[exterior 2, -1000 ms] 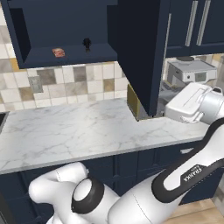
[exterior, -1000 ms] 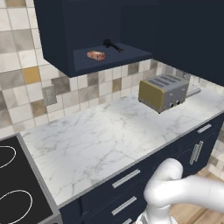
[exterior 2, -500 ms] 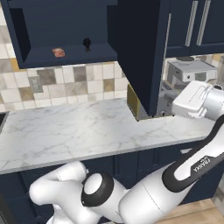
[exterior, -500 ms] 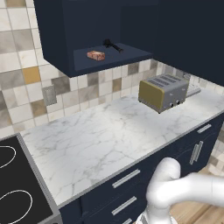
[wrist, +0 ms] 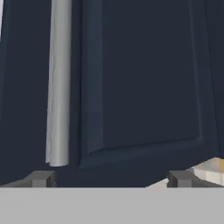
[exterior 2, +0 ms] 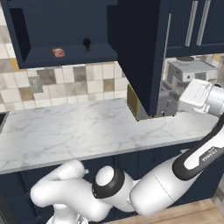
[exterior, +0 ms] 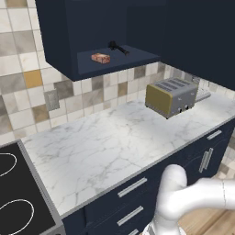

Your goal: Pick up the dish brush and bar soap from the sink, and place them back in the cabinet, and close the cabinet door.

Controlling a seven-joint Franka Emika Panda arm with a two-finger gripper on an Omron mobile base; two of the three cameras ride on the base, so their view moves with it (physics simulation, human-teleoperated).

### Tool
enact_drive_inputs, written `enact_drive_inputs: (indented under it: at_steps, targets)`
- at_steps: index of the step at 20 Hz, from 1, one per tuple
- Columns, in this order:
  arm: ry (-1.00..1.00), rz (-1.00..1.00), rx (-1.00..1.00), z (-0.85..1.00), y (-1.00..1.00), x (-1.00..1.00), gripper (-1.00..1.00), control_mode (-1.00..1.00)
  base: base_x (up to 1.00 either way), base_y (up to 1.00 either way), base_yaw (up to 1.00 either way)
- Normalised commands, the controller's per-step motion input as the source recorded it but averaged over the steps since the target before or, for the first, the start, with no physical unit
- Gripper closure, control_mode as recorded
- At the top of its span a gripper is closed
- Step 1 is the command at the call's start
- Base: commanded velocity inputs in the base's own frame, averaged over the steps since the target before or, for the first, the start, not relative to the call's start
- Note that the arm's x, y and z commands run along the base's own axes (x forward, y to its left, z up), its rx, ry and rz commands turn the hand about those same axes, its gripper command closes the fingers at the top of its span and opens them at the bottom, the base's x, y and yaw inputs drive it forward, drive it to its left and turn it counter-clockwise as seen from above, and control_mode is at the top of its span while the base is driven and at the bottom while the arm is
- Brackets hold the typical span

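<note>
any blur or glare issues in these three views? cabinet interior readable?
Left base view: soft, evenly lit; bar soap and dish brush readable on the shelf. Right base view: cabinet interior dark, both items tiny. Hand view: close on cabinet door, handle edges blurred, no glare.

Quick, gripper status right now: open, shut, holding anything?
Gripper: open, holding nothing, facing the cabinet door beside its handle.

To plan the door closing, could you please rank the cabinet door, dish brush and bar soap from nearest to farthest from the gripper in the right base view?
1. Cabinet door: beside the gripper, swung open.
2. Dish brush: mid-shelf.
3. Bar soap: farther left on the shelf.
</note>
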Motion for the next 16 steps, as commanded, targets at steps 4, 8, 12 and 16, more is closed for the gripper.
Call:
enact_drive_inputs:
  at_steps: [4,8,12,16]
  targets:
    - [0.00,0.06,0.00,-0.11,-0.11,0.37,-1.00,-1.00,0.00,0.00,0.00]
    - [0.00,0.07,0.00,-0.12,-0.02,0.37,-1.00,-1.00,0.00,0.00,0.00]
    - [0.00,0.05,0.00,-0.08,0.00,0.23,-1.00,-1.00,0.00,0.00,0.00]
    - [0.00,0.01,0.00,-0.01,0.00,0.07,-1.00,-1.00,0.00,0.00,0.00]
